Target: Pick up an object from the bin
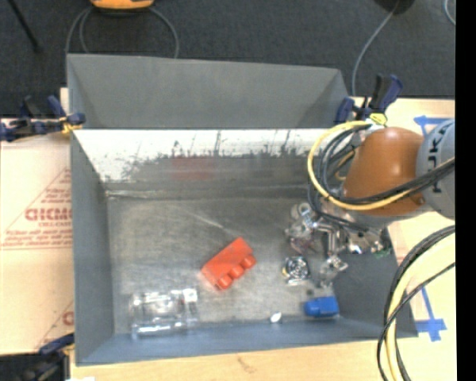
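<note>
Jaws unreadable, couldn't tell spread or shut; gripper (321, 248) hung at right of bin (91, 236), small shiny metal piece (295, 270) just beside; best centred over it before closing, clear of blue block (321, 307).

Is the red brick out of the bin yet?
No. The red brick lies on the bin floor, clearly apart from the gripper.

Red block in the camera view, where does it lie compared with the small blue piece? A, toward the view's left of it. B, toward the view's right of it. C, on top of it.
A: the red block lies near the middle of the bin floor, apart from and left of the small blue piece.
</note>
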`<action>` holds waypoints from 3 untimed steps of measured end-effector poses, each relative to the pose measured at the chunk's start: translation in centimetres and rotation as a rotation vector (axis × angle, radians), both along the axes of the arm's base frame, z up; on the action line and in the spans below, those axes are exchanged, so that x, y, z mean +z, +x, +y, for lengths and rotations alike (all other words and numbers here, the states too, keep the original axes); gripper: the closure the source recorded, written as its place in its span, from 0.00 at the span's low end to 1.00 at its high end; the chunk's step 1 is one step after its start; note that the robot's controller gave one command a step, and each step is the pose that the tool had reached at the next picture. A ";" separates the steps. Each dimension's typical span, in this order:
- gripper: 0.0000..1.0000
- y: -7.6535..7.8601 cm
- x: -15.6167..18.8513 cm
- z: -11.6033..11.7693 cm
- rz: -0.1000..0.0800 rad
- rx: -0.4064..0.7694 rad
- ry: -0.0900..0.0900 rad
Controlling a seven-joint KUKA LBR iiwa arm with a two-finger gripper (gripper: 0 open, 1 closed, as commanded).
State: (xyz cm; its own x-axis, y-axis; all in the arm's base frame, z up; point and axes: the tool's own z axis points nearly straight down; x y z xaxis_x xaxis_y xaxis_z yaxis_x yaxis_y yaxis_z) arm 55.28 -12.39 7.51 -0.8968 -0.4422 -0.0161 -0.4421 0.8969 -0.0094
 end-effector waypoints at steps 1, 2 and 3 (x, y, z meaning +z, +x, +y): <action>0.00 -1.9 0.0 1.6 -0.001 0.252 -0.008; 1.00 -1.8 0.2 1.8 -0.004 0.253 -0.007; 1.00 -0.9 13.1 1.6 0.008 0.227 -0.005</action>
